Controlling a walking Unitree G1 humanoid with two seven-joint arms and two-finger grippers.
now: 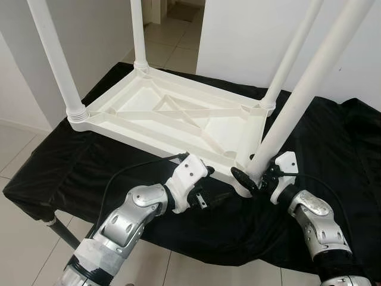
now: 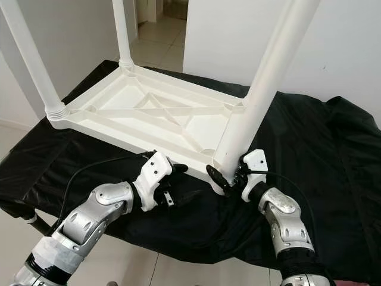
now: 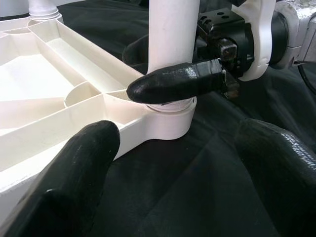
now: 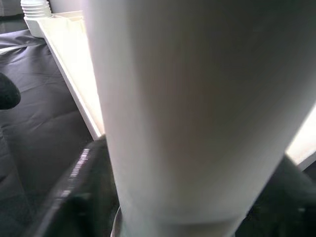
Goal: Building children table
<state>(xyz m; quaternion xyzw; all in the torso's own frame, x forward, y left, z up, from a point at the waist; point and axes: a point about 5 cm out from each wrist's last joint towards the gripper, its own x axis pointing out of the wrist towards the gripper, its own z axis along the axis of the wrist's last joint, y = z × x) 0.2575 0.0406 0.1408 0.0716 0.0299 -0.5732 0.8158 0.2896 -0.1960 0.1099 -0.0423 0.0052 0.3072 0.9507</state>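
Observation:
The white plastic table top lies upside down on a black cloth. Four white legs stand up from its corners. The near right leg sits in its corner socket. My right gripper is shut on this leg just above the socket, one black finger across its front. In the right wrist view the leg stands between dark fingers. My left gripper is open at the top's near edge, left of that leg, with nothing held between its fingers.
The black cloth covers a low stand whose near edge drops to a tiled floor. White walls stand behind, with a doorway between them. A black cable loops over my left arm.

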